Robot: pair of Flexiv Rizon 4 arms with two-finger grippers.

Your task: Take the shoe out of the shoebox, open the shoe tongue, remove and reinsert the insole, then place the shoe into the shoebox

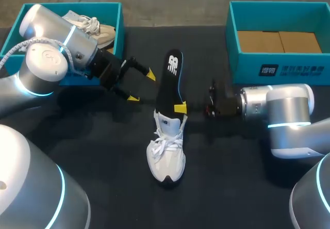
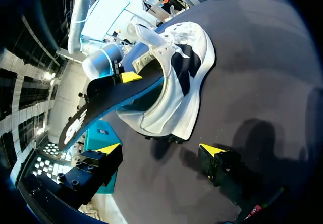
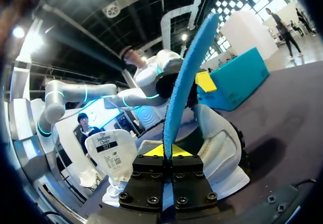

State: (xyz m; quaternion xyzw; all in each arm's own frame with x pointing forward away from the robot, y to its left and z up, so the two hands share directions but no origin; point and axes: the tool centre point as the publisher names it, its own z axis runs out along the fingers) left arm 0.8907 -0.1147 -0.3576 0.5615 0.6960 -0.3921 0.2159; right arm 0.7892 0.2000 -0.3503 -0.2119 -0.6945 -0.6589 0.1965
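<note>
A white shoe (image 1: 165,154) lies on the black table at the middle, toe toward the front edge. Its insole (image 1: 172,82), black on top and blue underneath, sticks up out of the heel opening toward the back. My right gripper (image 1: 180,108) is shut on the insole's edge just above the heel. In the right wrist view the blue insole (image 3: 186,82) stands on edge between the closed tips (image 3: 164,151), with the shoe (image 3: 217,143) just ahead. My left gripper (image 1: 138,87) hangs open to the left of the insole, touching nothing. The left wrist view has its gripper (image 2: 161,151) short of the shoe (image 2: 176,82) and insole (image 2: 116,95).
A teal shoebox (image 1: 119,33) at the back left holds a second, beige shoe (image 1: 95,30). Another teal shoebox (image 1: 278,66) at the back right shows only its cardboard floor. The table's front half around the shoe is bare black cloth.
</note>
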